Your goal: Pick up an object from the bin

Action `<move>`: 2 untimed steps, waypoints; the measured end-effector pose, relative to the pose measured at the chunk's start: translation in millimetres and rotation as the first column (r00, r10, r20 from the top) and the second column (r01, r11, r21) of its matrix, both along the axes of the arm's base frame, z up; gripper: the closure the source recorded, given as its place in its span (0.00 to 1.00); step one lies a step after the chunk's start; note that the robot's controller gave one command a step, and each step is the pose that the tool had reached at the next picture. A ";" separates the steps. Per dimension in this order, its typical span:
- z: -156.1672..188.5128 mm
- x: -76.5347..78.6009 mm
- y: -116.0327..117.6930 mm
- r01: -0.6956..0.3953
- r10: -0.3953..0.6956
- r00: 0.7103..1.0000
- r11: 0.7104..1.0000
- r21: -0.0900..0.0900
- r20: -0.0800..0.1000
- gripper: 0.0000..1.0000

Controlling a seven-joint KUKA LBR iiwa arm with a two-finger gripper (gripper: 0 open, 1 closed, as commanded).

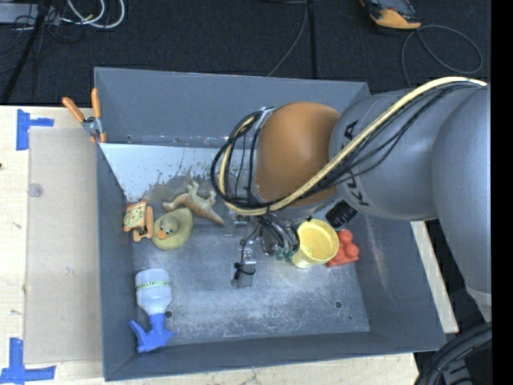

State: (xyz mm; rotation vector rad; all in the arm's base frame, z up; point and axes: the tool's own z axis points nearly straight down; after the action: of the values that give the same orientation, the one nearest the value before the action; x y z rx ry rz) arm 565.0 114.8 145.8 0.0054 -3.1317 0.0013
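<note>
- Pincer (243, 267) first: where does it hang, and how wide is it?
- Low over the bare floor of the bin (304, 303), near the middle. I cannot tell how wide it is, nor whether it holds anything.
- What lies nearest?
- A yellow cup (317, 241), just beside it toward the view's right and touching a red toy (346, 249). A duck (172, 229) and a tan figure (199, 201) sit farther off on the other side. A bottle (152, 289) lies toward the near-left corner, its long axis pointing at the near wall.
- Any writing?
- "KUKA" on the arm (417, 159), partly behind cables. Nothing I can read on the things.
</note>
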 end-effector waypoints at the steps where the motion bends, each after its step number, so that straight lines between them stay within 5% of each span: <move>1: 4.7 1.5 -0.6 0.003 -0.003 1.000 1.000 0.001 0.007 0.00; 2: -39.1 11.7 43.9 -0.265 0.265 0.964 0.964 0.001 0.011 0.00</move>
State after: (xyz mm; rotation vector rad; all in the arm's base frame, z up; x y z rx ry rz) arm 576.7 158.7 106.7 0.4255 -3.1137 0.0002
